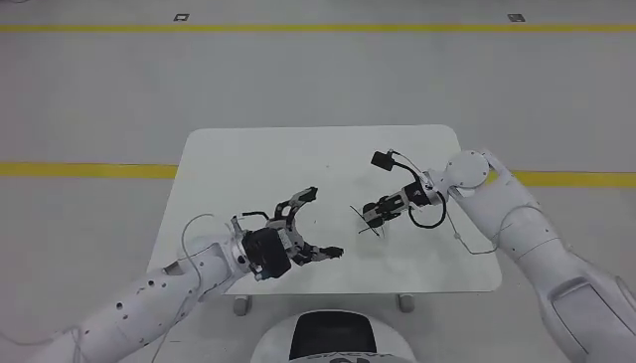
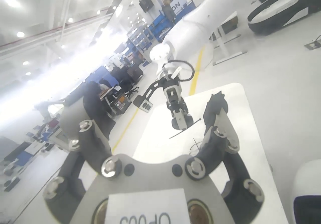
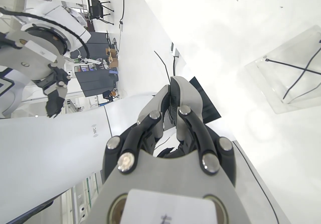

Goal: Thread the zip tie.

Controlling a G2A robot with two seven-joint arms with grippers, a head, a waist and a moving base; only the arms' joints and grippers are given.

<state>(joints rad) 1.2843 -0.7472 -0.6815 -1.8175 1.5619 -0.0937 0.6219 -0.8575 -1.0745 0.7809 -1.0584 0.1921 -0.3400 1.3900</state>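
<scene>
1. Count: one white tabletop (image 1: 298, 154), two tools, one zip tie (image 1: 366, 219) in hand, and one clear tray (image 3: 270, 76).
2. The tray lies flat on the tabletop and holds loose ties (image 3: 301, 69). At least two can be counted, crossed over each other. A further thin strand beside them may be a third or part of one of these; I cannot tell which.
3. The zip tie is black, thin and narrow, and nearly straight. Its head is too small to make out.
4. Location of the zip tie: in the right tool (image 3: 173, 84), over the right-middle part of the tabletop. It is gripped partway along its length. The left wrist view shows a stretch sticking out on each side of the fingers, and the right wrist view shows one end standing out past the fingertips.
5. Right tool: clenched on the zip tie, fingers pressed together with the strap between them.
6. Left tool (image 1: 323, 224): released, its two dark fingers spread wide with nothing between them. It sits over the near-left part of the tabletop, facing the right tool but well apart from it and from the zip tie.
</scene>
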